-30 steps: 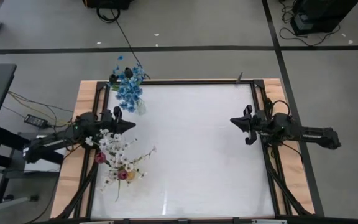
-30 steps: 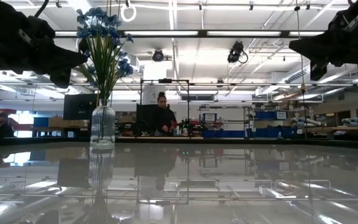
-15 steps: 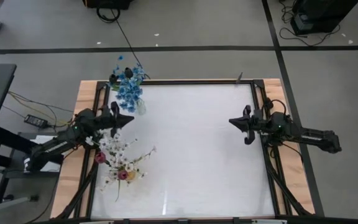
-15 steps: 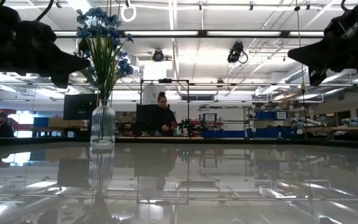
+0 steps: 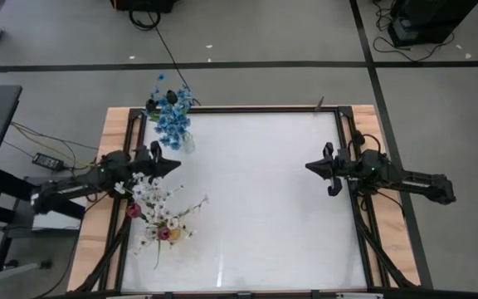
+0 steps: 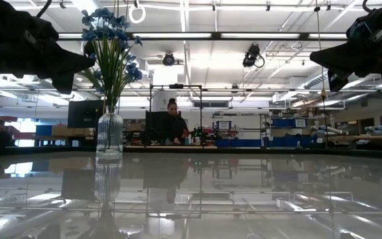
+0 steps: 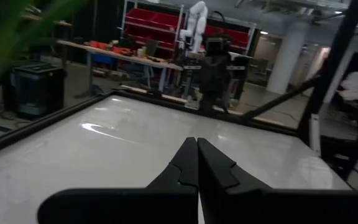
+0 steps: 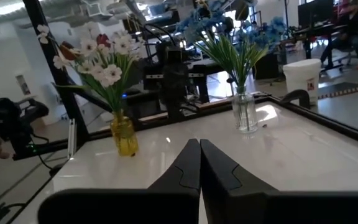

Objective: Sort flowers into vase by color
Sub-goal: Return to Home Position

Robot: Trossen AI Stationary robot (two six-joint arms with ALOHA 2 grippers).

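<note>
The table (image 5: 264, 199) is carrying two vases along its left side; the left arm (image 5: 81, 184) and right arm (image 5: 413, 180) are hovering over opposite edges, jaws clenched on nothing; blue flowers (image 5: 173, 116) are standing in the clear vase (image 6: 109, 133) far left, white flowers (image 5: 152, 195) and pink tulips (image 5: 133, 211) in the yellow vase (image 8: 123, 134) near left, crowding the left arm

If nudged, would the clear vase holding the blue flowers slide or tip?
Likely tippy: the clear vase is narrow and the blue flowers stand tall above it. On the glossy table it may slide first if pushed low. Being glass, it seems fragile.
</note>
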